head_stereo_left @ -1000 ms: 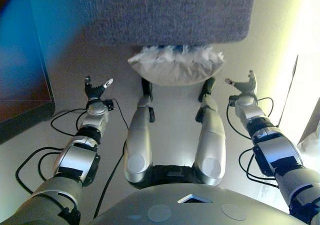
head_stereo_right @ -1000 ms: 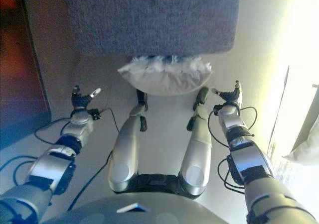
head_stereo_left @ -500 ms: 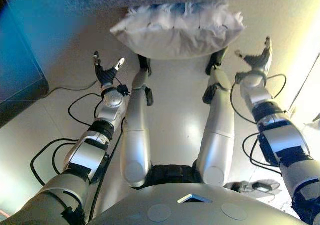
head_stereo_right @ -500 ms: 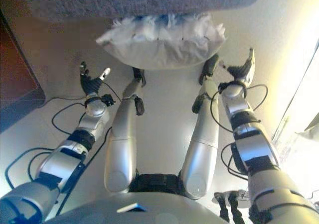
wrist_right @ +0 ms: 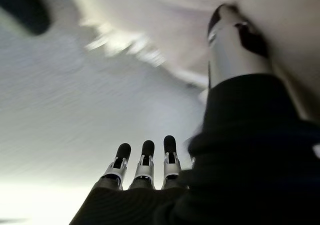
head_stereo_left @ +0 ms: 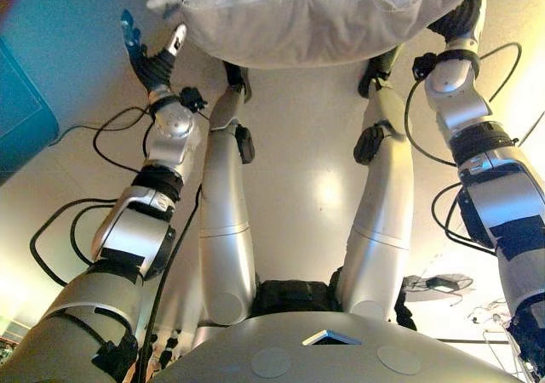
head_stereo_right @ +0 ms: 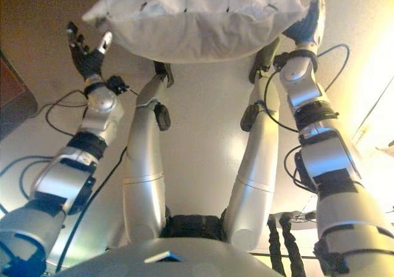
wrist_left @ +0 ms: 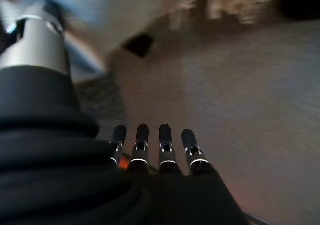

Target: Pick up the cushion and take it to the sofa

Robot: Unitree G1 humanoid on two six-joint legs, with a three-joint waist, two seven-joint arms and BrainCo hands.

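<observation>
A white, wrinkled cushion (head_stereo_left: pixel 306 17) lies on the pale floor at the top of the eye views, just in front of the robot's feet. My left hand (head_stereo_left: pixel 152 60) is at the cushion's left end, open, fingers spread, a small gap from it. My right hand (head_stereo_left: pixel 460 17) is at the cushion's right end, close against it, partly hidden by the cushion. In the left wrist view the fingers (wrist_left: pixel 165 140) are straight, with the cushion (wrist_left: pixel 125 5) past the thumb. In the right wrist view the fingers (wrist_right: pixel 146 160) are straight and the cushion (wrist_right: pixel 165 20) shows beyond the thumb.
Pale floor (head_stereo_left: pixel 315 145) lies below the cushion. A dark cabinet edge (head_stereo_left: pixel 21 119) shows at the left. Bright light falls at the right edge.
The view has dropped closer to the floor; the cushion looms larger and the grey sofa has left the picture. Both hands have reached forward to the cushion's two ends.
</observation>
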